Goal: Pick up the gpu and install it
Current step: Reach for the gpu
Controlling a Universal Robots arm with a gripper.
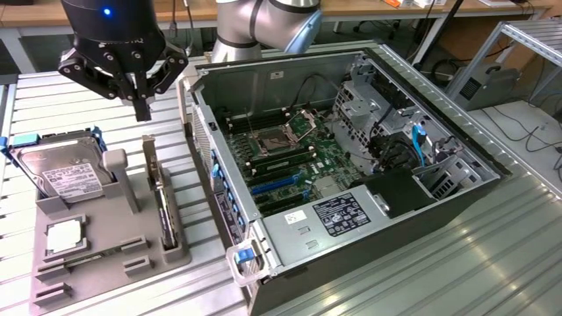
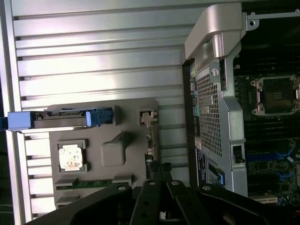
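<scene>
The gpu (image 1: 163, 204) is a thin black card standing on edge in a slot of the grey fixture tray (image 1: 105, 270), its silver bracket toward the back. The wrist view has it edge-on as the gpu (image 2: 150, 147). My gripper (image 1: 141, 110) hangs over the tray, a short way above the card, touching nothing. Its fingers meet in a single narrow tip, shut and empty. In the wrist view the gripper (image 2: 162, 183) sits just over the card's near end.
The open computer case (image 1: 457, 141) lies on the exterior view's right, motherboard (image 1: 307, 155) and blue slots (image 1: 272, 186) exposed. On the tray are a hard drive (image 1: 63, 174) in a blue caddy, a processor chip (image 1: 63, 236) and a green memory stick (image 2: 89, 183).
</scene>
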